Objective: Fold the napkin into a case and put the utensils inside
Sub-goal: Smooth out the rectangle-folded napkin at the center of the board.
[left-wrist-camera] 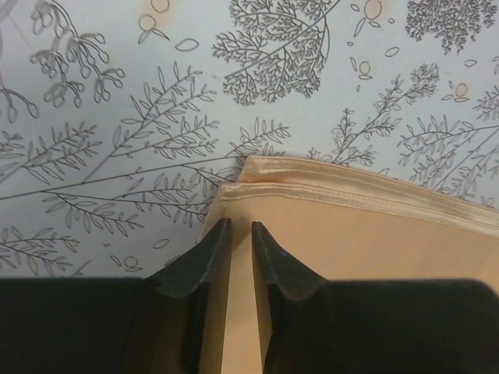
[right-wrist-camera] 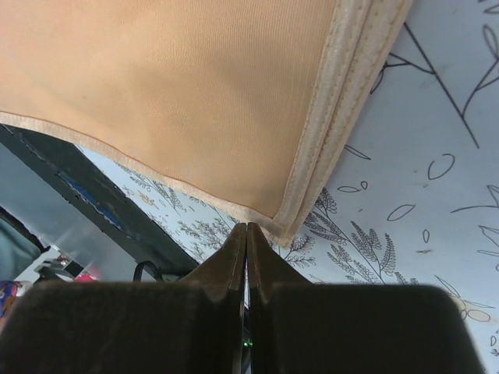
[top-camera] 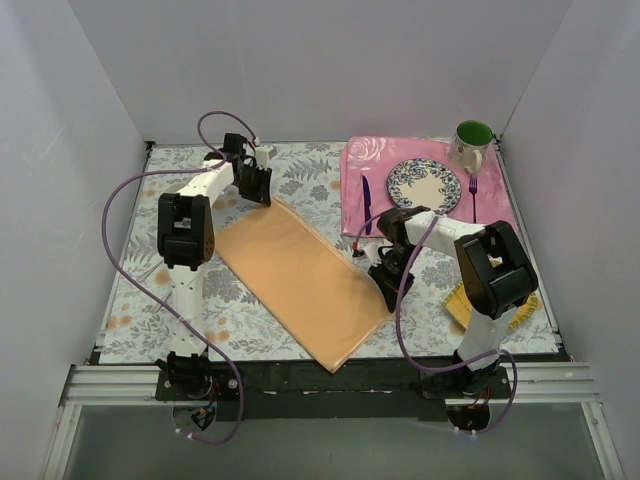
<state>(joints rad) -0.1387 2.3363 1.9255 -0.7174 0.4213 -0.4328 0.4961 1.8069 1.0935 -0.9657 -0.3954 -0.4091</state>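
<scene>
A soft peach-orange cloth napkin (top-camera: 300, 275), folded into a long doubled rectangle, is lying diagonally across the grey leaf-printed tablecloth (top-camera: 130, 290), between the two arms. The left gripper (left-wrist-camera: 242, 234) is hovering over its far corner with the fingers standing a narrow slit apart; whether they are pinching cloth cannot be told. The right gripper (right-wrist-camera: 247, 230) is sitting at the near right corner, fingers pressed together and touching the hem. Just beyond the right arm, a pink floral placemat (top-camera: 495, 210) is carrying a blue-patterned round plate (top-camera: 424, 186), with a slim dark purple knife (top-camera: 366, 205) lying to its left and a slim purple fork (top-camera: 473, 197) to its right. A white mug with a green inside (top-camera: 472, 140) is standing at the placemat's far edge. A yellow woven mat (top-camera: 458, 305) is lying partly hidden under the right arm.
</scene>
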